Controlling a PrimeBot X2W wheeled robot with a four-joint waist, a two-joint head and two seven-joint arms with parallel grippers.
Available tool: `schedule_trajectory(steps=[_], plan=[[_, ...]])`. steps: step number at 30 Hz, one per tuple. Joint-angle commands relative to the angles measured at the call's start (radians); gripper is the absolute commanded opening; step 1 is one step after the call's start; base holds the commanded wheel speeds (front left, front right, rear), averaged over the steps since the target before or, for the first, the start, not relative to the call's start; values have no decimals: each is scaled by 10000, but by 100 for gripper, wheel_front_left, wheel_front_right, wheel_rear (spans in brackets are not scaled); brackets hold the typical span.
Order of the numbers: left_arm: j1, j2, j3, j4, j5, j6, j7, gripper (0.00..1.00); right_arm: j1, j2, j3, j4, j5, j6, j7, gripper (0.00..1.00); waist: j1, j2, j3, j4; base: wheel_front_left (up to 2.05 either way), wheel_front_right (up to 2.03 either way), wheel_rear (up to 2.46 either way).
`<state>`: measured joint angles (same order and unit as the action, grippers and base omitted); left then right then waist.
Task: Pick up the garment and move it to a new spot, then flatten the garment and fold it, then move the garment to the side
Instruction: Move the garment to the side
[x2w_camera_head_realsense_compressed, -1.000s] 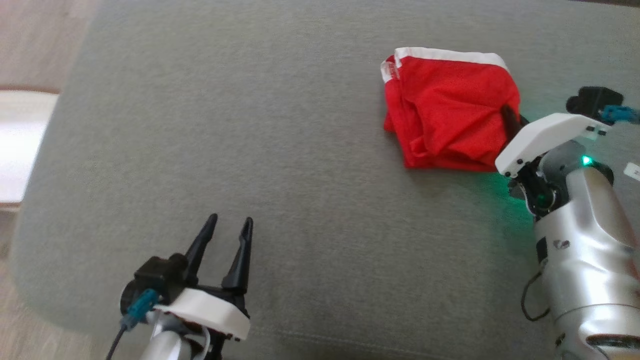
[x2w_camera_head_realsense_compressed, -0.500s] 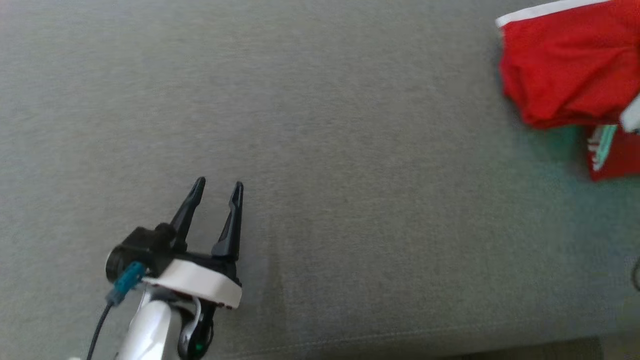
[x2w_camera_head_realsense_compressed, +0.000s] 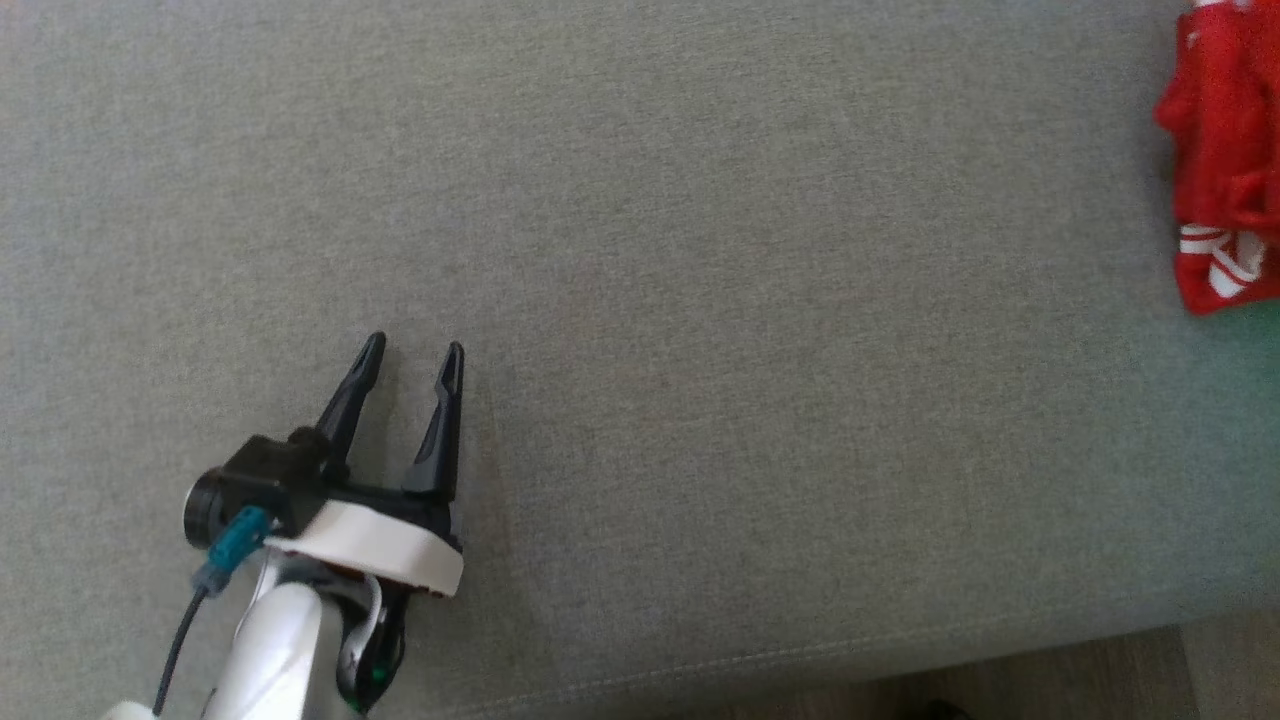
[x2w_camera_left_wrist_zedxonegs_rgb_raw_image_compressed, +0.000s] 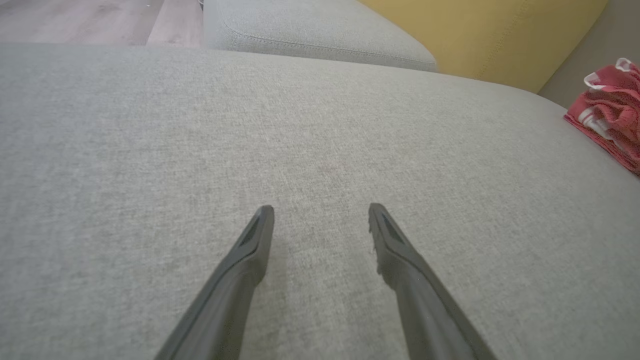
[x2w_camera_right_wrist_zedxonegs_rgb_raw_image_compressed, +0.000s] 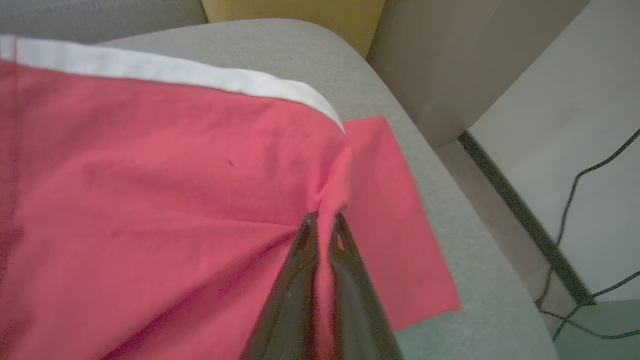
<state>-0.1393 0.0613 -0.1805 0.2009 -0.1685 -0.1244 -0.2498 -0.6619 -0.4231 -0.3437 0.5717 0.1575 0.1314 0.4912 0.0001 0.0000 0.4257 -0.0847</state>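
Observation:
The garment (x2w_camera_head_realsense_compressed: 1225, 180) is red cloth with white trim, bunched at the head view's right edge on the grey cushion (x2w_camera_head_realsense_compressed: 700, 300). In the left wrist view the garment (x2w_camera_left_wrist_zedxonegs_rgb_raw_image_compressed: 612, 112) lies far to the right. My right gripper (x2w_camera_right_wrist_zedxonegs_rgb_raw_image_compressed: 323, 220) is shut on a pinched fold of the garment (x2w_camera_right_wrist_zedxonegs_rgb_raw_image_compressed: 150, 200), whose white band runs along the top. My left gripper (x2w_camera_head_realsense_compressed: 407, 357) stands open over bare cushion at the lower left, far from the cloth, and nothing sits between its fingers in the left wrist view, where the left gripper (x2w_camera_left_wrist_zedxonegs_rgb_raw_image_compressed: 320, 215) is spread wide.
A yellow cushion (x2w_camera_left_wrist_zedxonegs_rgb_raw_image_compressed: 475, 35) and a second grey cushion (x2w_camera_left_wrist_zedxonegs_rgb_raw_image_compressed: 310, 30) sit behind. The cushion's front edge and wooden floor (x2w_camera_head_realsense_compressed: 1050, 680) run along the bottom right. Past the cushion's right end, black cables (x2w_camera_right_wrist_zedxonegs_rgb_raw_image_compressed: 575, 210) trail over a pale floor.
The head camera has swung left, so the garment has slid to the right edge and the right arm has left that view. The garment looks lifted and more bunched. The left gripper stays open.

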Motion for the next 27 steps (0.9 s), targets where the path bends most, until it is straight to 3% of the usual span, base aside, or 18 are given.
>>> schedule_trajectory(steps=[1, 6, 11, 15, 20, 27], plan=[[-291, 151, 338, -247, 86, -45, -120, 100, 73, -469, -32, -304, -308, -7, -126, 100, -1, 0, 27, 34, 0, 0, 0], [-364, 127, 298, -212, 90, -54, -120, 100, 33, -662, -467, -151, -2228, -7, -1488, 100, -1, 0, -45, 192, 0, 0, 0], [-85, 75, 383, -172, 39, -58, -120, 100, 217, -273, -549, -411, -2984, -7, -2784, 100, -1, 0, -686, 307, 0, 0, 0], [181, 9, 618, -128, -67, -51, -120, 100, 908, 110, -112, -1296, -2784, -7, -3442, 100, -1, 0, -1345, 472, 0, 0, 0], [554, -41, 924, 150, -257, -29, -120, 100, 2432, 661, 414, -2985, -1748, -7, -3732, 100, -1, 0, -2237, 755, 0, 0, 0], [954, -62, 1474, 468, -310, -10, -120, 100, 4491, 2009, 1717, -5136, -951, -7, -4322, 100, -1, 0, -3126, 922, 0, 0, 0]])
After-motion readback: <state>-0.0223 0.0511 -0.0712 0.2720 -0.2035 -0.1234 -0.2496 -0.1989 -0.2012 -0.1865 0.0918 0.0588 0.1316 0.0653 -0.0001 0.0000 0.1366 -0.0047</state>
